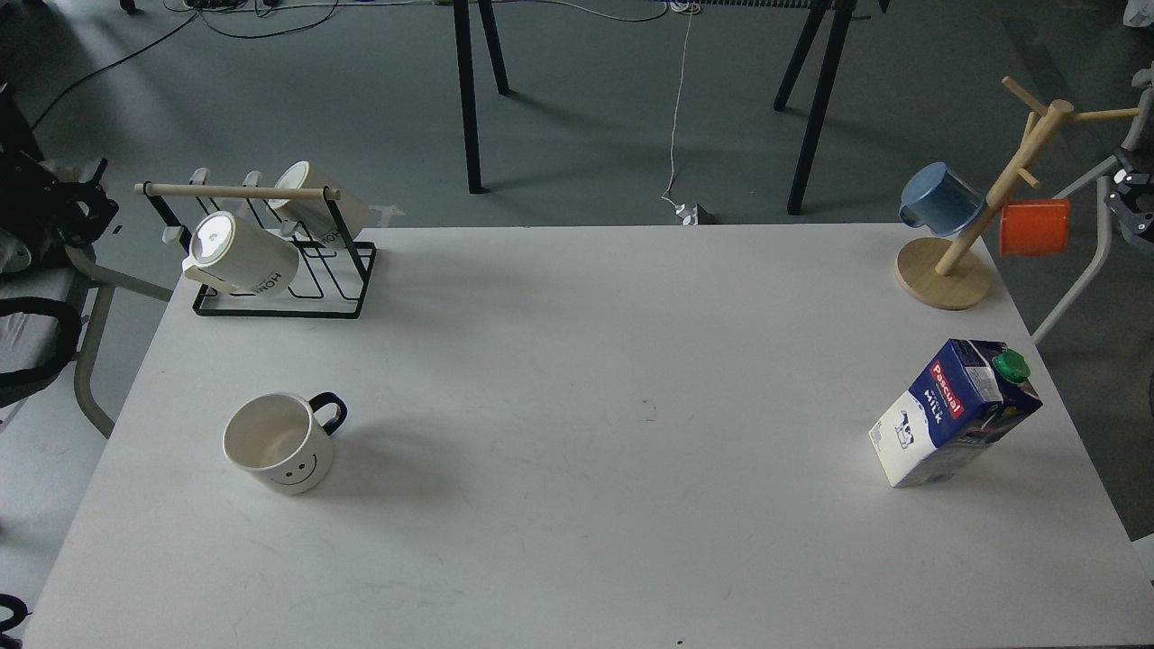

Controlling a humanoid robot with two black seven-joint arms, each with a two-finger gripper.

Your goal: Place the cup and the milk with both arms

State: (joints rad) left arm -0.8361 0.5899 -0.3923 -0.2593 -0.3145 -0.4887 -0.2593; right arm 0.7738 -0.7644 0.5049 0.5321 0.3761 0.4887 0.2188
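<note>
The white surface point(577, 379) is filling most of the view, bare across its middle. The black wire rack point(279, 270) with a wooden bar is sitting at the far left corner, carrying two tall white mugs point(242, 257) with dark lettering that is showing upside down and only partly readable. At the far right corner, a wooden mug tree point(956, 261) is holding a blue mug point(940, 200) and an orange mug point(1033, 227). The milk carton point(954, 410) is standing near the right edge, its red label reading "Pascual", with "MILK" on the blue panel, a cow picture below and a green cap on top. The cup point(281, 443) is standing upright near the left edge, well apart from the carton, smiley face toward the viewer, black handle pointing right. I cannot tell how my pincers are set.
</note>
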